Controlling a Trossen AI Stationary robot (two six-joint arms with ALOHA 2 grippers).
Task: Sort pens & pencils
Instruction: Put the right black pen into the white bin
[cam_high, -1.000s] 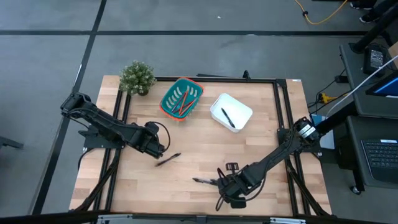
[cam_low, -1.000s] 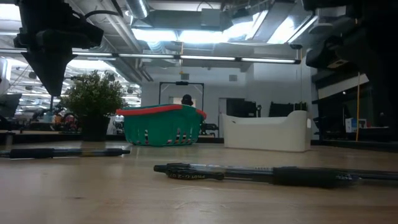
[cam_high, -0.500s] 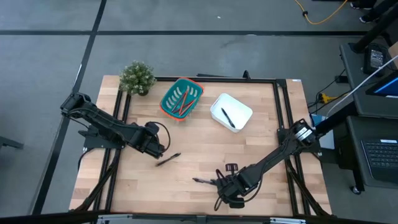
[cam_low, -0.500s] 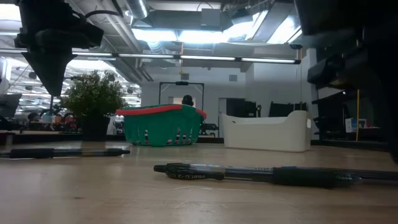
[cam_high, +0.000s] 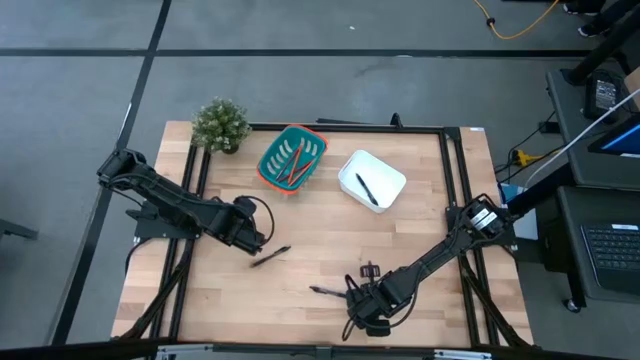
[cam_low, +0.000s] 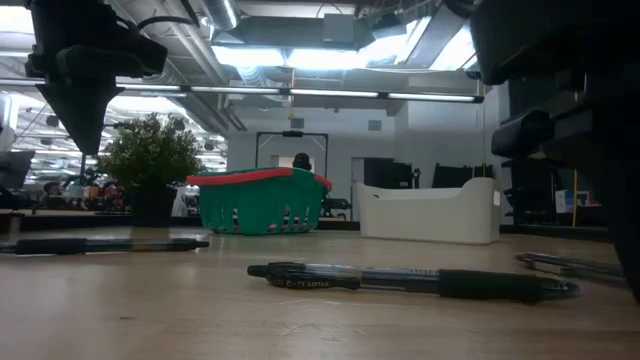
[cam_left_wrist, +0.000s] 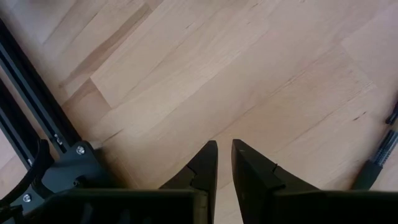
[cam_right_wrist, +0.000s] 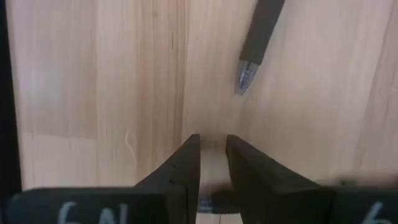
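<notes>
Careful: your right end effector (cam_right_wrist: 208, 163), fingers nearly together and empty, hovers by a pen (cam_right_wrist: 257, 38) on the table (cam_high: 420, 240), so descending could knock it aside.

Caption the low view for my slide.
Three black pens lie on the wooden table before a green basket and white bin.

The nearest pen (cam_low: 400, 279) bears small print, too small to read.
</notes>
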